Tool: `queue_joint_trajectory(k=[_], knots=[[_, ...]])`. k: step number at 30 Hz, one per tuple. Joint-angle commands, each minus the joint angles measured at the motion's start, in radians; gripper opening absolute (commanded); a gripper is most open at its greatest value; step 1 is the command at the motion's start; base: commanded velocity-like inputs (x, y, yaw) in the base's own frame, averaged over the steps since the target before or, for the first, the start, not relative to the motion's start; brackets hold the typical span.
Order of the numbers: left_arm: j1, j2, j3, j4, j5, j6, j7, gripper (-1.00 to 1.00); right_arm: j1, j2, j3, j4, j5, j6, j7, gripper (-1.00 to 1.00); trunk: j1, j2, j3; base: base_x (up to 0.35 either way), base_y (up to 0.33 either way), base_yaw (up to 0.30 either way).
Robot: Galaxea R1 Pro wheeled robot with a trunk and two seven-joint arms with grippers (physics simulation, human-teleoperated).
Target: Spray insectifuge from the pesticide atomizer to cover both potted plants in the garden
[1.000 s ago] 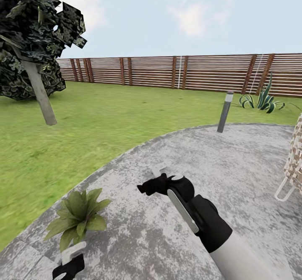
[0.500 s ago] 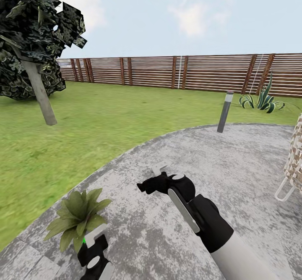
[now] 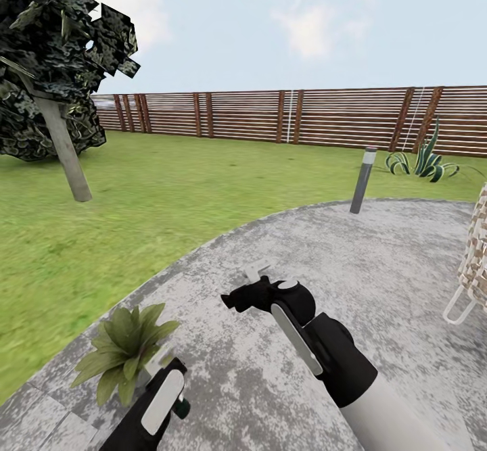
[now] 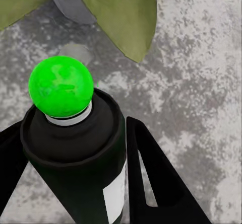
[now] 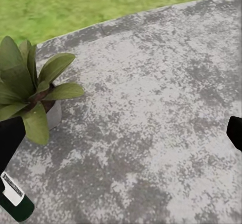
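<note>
**Atomizer held at the near plant, nozzle toward the leaves**

I have the pesticide atomizer (image 4: 75, 153) clamped in the left gripper (image 4: 75, 183): in the left wrist view a dark finger stands on each side of the black body, and the bright green tip (image 4: 60, 85) points past them at the paving and leaves. In the head view the bottle's base (image 3: 180, 407) shows under the left arm, just beside the potted plant (image 3: 125, 349). I judge this hold serves spraying: nozzle toward the foliage, close in.

The potted plant sits near the curved edge of the grey stone paving (image 3: 379, 268), where it meets the lawn (image 3: 169, 201). Its small grey pot (image 5: 53, 114) shows in the right wrist view.

The right gripper (image 3: 253, 285) hovers over the middle of the paving with nothing between its fingers, jaws apart, well clear of the plant.

A second plant (image 3: 423, 160) with striped leaves stands by the wooden fence (image 3: 291, 116), across the paving. A grey bollard lamp (image 3: 363, 180) stands at the paving's far edge between here and there; I judge it an obstacle to steer around. A tree (image 3: 61, 99) stands on the lawn, a chair frame (image 3: 470, 268) at the paving's right edge.
</note>
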Motion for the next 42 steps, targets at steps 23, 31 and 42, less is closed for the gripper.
queue_joint_trajectory(k=[23,31,42], knots=[[-0.055,0.038,-0.116,-0.231,0.007,-0.156,0.305,-1.0,0.003,-0.005,0.003,-0.017,0.002,0.003,0.0,1.0,0.0,0.0,0.0,0.0,0.0,0.0],[-0.056,0.079,-0.01,-0.164,0.122,-0.005,0.199,-1.0,0.004,-0.005,0.003,-0.018,0.002,0.003,0.0,1.0,0.0,0.0,0.0,0.0,0.0,0.0],[-0.057,0.083,0.139,-0.098,0.139,-0.001,0.149,-1.0,0.004,-0.005,0.003,-0.02,0.002,0.003,0.0,1.0,0.0,0.0,0.0,0.0,0.0,0.0]])
